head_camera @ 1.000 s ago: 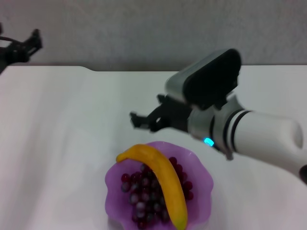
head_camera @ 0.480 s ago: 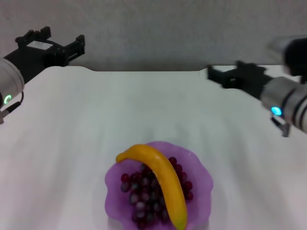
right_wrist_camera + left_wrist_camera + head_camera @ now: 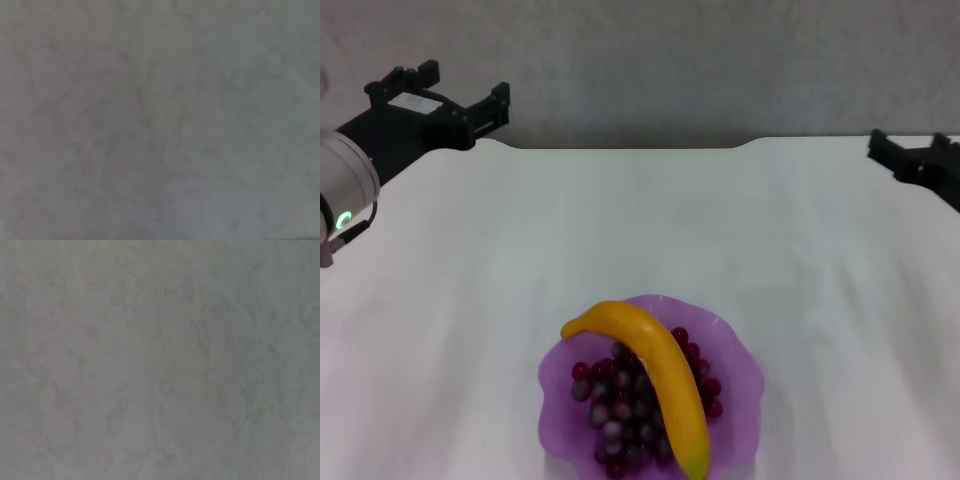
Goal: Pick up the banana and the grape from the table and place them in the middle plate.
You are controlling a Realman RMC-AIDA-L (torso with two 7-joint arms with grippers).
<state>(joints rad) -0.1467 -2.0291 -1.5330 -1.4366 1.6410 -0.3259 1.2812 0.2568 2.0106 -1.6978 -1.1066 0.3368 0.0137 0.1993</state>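
Observation:
The yellow banana (image 3: pixel 660 375) lies across the purple scalloped middle plate (image 3: pixel 745 375) at the near centre of the white table (image 3: pixel 640 230). It rests on the dark red grape bunch (image 3: pixel 615 405), which lies inside the same plate. My left gripper (image 3: pixel 460 88) is open and empty, raised over the table's far left corner. My right gripper (image 3: pixel 905 158) is at the right edge of the head view, raised over the far right of the table, away from the plate. Both wrist views show only a blank grey surface.
A grey wall (image 3: pixel 650 60) stands behind the table. The table's far edge has a rounded notch (image 3: pixel 630 147). Nothing else shows on the tabletop around the plate.
My right arm has pulled back from just behind the plate to the far right edge of view. My left arm has come further into view at the far left. Banana and grapes have not moved.

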